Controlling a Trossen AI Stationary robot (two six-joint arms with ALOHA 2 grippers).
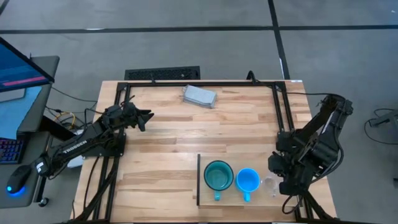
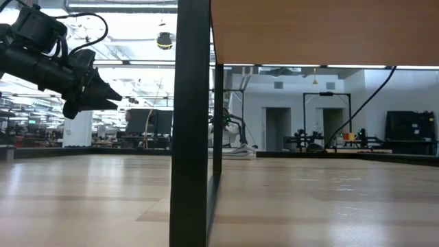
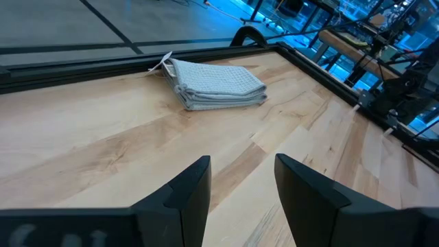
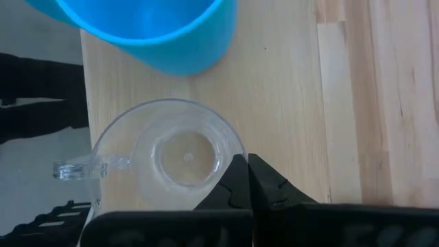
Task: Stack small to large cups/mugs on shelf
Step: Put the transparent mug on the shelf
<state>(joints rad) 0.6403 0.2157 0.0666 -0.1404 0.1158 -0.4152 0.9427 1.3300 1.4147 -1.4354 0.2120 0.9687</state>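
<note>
On the shelf (image 1: 231, 198), near the table's near right corner, three cups stand upright in a row on their bases. They are the teal mug (image 1: 218, 175), the blue mug (image 1: 247, 180) and the clear cup (image 1: 270, 185). My right gripper (image 4: 248, 170) is shut and points steeply down. Its tips are at the clear cup's (image 4: 171, 154) rim, opposite the cup's handle (image 4: 75, 169). My left gripper (image 1: 144, 117) waits open above the table's left part, with nothing between its fingers (image 3: 241, 185). My right gripper's shut fingertips (image 4: 236, 180) come from above at the clear cup's rim (image 4: 232, 147), on the side away from its handle. I cannot tell whether they touch it. The cup stands upright on the shelf.
A folded grey cloth (image 1: 199, 96) lies near the table's far edge. The shelf's dark upright edge (image 1: 198, 180) stands left of the teal mug. In the low view it shows as a post (image 2: 191, 137) under the board (image 2: 322, 31). Bare tabletop lies between the arms.
</note>
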